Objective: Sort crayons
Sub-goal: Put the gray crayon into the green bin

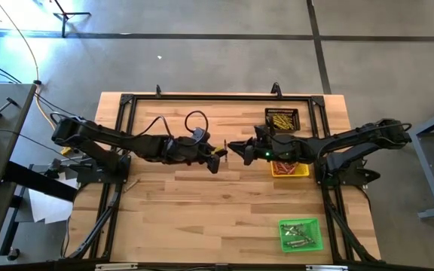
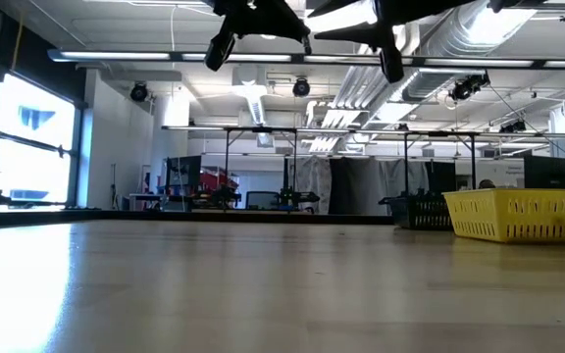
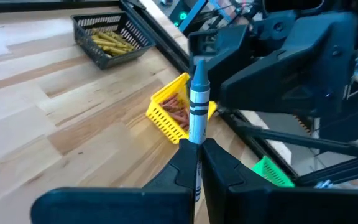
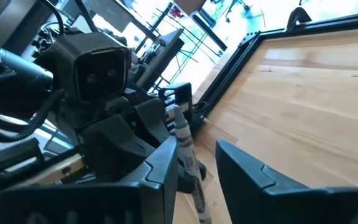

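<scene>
1. The held crayon (image 3: 198, 99) is greyish-blue with dark bands on its wrapper. The left wrist view shows its long axis running crosswise to the fingers of the left gripper (image 3: 199, 155), with the tip pointing up in that view.
2. In the high view this crayon (image 1: 225, 147) appears as a short thin stick between the 2 grippers, above the middle of the wooden table (image 1: 202, 211). Its tilt there is too small to judge.
3. The left gripper (image 1: 221, 153) is clamped shut near the crayon's middle. Its arm reaches in from the table's left side, stretched nearly level toward the centre.
4. The right gripper (image 1: 232, 147) faces the left one head-on, with its arm extended from the right side. In the right wrist view its 2 fingers (image 4: 160, 168) stand apart, and the crayon (image 4: 184, 140) stands just beyond the gap between them. Whether they touch it cannot be told.
5. The low view shows both grippers held well above the tabletop, at the top edge of the picture.
6. 3 small trays sit on the right half of the table.
   - The black tray (image 1: 295, 113) holds yellow crayons (image 1: 281, 120) at the far edge.
   - The yellow tray (image 1: 301, 172) holds reddish crayons (image 1: 285, 165), partly under the right arm.
   - The green tray (image 1: 318, 226) holds greyish crayons (image 1: 298, 235) near the front right corner.
</scene>
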